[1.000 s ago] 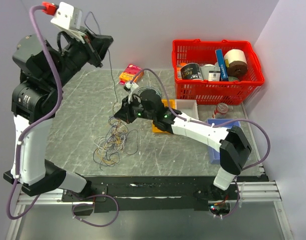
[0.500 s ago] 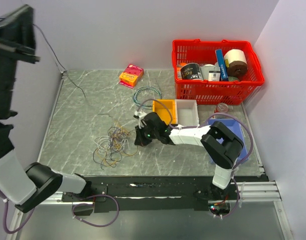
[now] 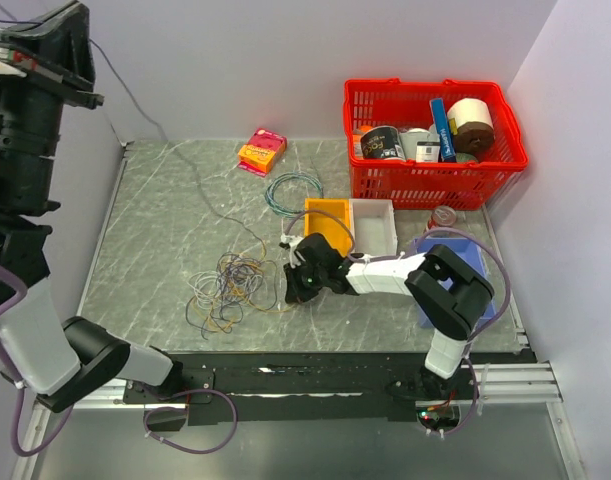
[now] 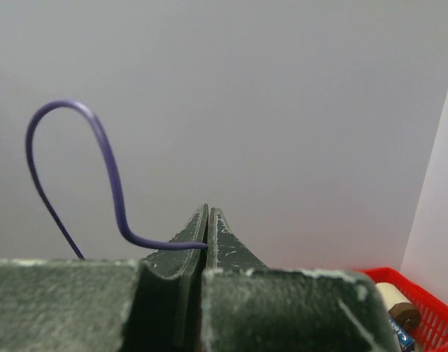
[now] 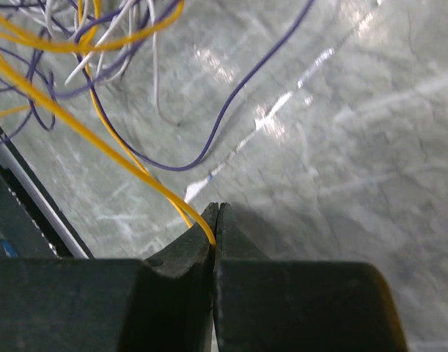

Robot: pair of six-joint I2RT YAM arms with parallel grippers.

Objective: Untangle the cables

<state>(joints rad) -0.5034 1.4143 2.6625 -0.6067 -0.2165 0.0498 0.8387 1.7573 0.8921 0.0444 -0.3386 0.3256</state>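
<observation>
Our left gripper (image 4: pixel 207 213) is pinched shut on a single dark purple strand (image 4: pixel 110 176), which loops up from the fingertips against the bare wall. Our right gripper (image 5: pixel 215 214) is closed as well, nipping a yellow strand (image 5: pixel 99 139) just above the tabletop.

A second ago the left arm hung over the far left of the table and the right gripper sat at the far edge of the tangle. Now the left arm has swung high into the far left corner, and the right has dropped to the right of the bunch. The purple strand trails in a long line from the raised hand down across the table to the cables (image 3: pixel 225 290). We judge one strand is coming free, though the rest remains a loose knot near the front left.

The grey marbled table (image 3: pixel 155 240) also carries a blue-green wire coil (image 3: pixel 290 190), two small bins, a packet and a red basket (image 3: pixel 425 84). Plain pale walls close the room.
</observation>
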